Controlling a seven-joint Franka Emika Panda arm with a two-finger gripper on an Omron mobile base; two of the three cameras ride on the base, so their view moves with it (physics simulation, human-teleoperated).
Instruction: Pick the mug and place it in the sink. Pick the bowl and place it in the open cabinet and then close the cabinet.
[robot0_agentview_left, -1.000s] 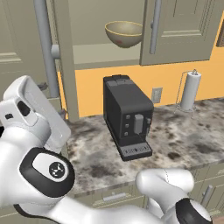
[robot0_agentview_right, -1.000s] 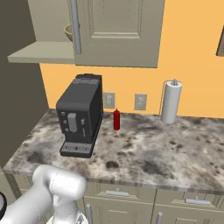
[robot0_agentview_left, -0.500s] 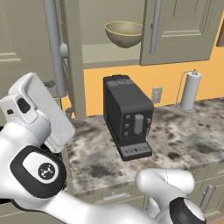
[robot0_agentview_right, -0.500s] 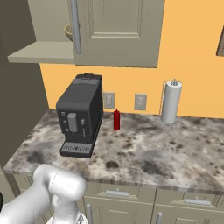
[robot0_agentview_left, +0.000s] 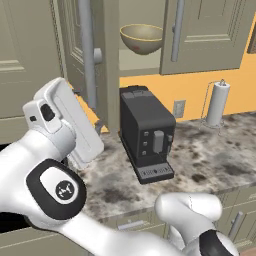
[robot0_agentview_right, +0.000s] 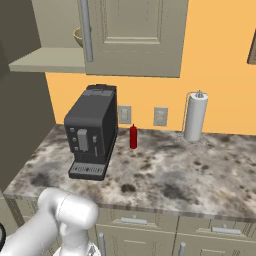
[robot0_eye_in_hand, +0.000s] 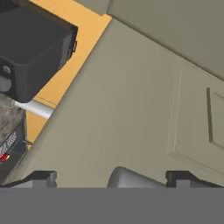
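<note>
Tan bowl (robot0_agentview_left: 142, 38) sits upright on the open cabinet (robot0_agentview_left: 210, 37) shelf.

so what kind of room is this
A kitchen, by the look of it: a black coffee machine on a speckled stone counter, wall cabinets above with a bowl on the shelf, and a paper towel roll.

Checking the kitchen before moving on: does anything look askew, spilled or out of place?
Nothing spilled or damaged. The bowl sits upright on the cabinet shelf, whose left door stands open. The coffee machine is upright.
</note>
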